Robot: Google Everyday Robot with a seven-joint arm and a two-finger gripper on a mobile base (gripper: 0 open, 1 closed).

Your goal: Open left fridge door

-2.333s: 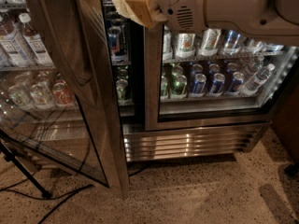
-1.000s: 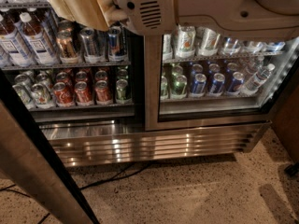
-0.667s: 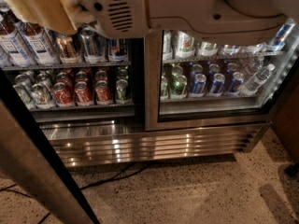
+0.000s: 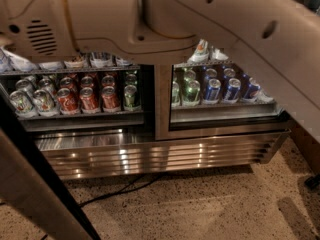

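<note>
We find the left fridge door [image 4: 30, 194], a tall glass pane in a brushed stainless-steel frame, standing wide open. Its lower frame cuts a diagonal across the bottom-left corner, well apart from the cabinet, so we judge the task done or nearly so. The hand is out of view: the robot's bulky beige arm [image 4: 200, 19] fills the top of the picture and runs off the upper-left edge. The hand is shut, but we cannot tell whether it has hold of the door. The main risk, as we judge it, is the door drifting shut again if it closes by itself and the hand lets go too early. Pushing the door further could instead strain its hinge. A 2nd risk is the thin black cable [image 4: 120, 189] on the speckled brown floor [image 4: 215, 209], which runs from under the ribbed stainless-steel grille [image 4: 160, 159] toward the door's foot. The door's lower corner or the rolling base could snag it. A 3rd is the arm itself, which hangs in front of the upper shelf and could brush the bottles and cans there on a careless pull-back. In the open left compartment stand rows of red drink cans [image 4: 90, 100], some silver ones and 1 green can [image 4: 131, 96]. The twin right glass door [image 4: 225, 111] is shut over green and blue cans [image 4: 232, 89]. The arm hides the upper shelves and the handle strip, so we would not see a slip there.
</note>
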